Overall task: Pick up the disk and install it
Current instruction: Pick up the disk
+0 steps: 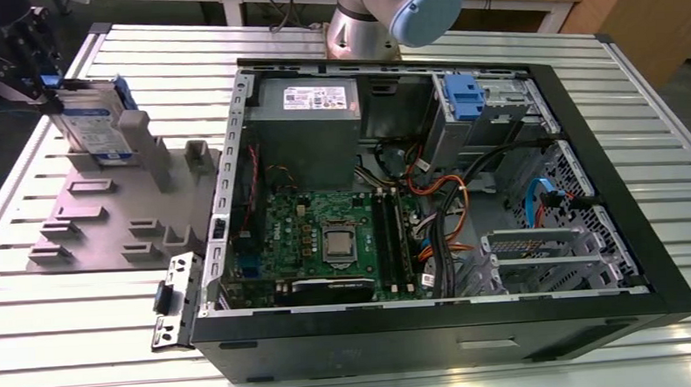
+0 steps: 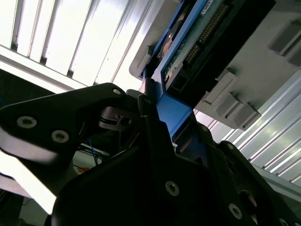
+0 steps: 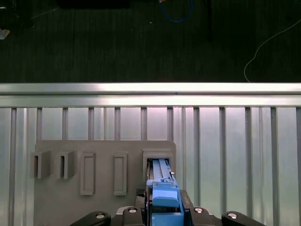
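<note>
**A:** What's laid out?
**B:** The table (image 1: 657, 127) carries an open case (image 1: 439, 198). A grey rack (image 1: 102, 222) lies beside it, at the exterior view's left.
**A:** The arm (image 1: 373, 17)?
**B:** Its base stands behind the case, and the gripper (image 1: 47, 88) hangs over the rack.
**A:** Its grip?
**B:** Clamped on the disk (image 1: 86, 126), which stands upright in a rack slot.

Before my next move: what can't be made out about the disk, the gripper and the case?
- Exterior view: lower edge of the disk hidden by posts of the grey holder; seated or lifted, unclear.
- Exterior view: the gripper, dark against a dark background, outline lost.
- First wrist view: near end of the disk cut off by the frame edge.
- Exterior view: drive cage interior behind the blue clip, too small to judge.
</note>
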Controlling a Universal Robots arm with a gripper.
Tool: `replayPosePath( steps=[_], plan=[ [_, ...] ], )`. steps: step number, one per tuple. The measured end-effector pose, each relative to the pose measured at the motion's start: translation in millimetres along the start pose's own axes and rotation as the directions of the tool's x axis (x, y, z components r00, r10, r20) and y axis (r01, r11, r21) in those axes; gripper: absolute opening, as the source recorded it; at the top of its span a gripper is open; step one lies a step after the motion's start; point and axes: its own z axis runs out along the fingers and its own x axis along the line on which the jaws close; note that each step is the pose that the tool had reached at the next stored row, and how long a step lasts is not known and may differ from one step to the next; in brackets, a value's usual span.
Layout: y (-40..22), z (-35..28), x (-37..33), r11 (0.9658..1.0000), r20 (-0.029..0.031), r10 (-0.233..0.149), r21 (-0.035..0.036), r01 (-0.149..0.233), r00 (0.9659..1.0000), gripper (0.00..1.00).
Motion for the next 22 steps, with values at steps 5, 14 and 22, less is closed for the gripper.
replayPosePath(
  steps=[5,14,22],
  plan=[
    [0.1,-2.7,0.0,1.0,0.0,0.0,0.0001,0.0,1.0,0.36],
    [0.2,-9.1,-0.1,1.0,0.0,0.0,0.0,0.0,1.0,0.36],
    [0.2,-10.8,-0.2,1.0,0.0,0.0,0.0001,0.0,1.0,0.36]
  ],
)
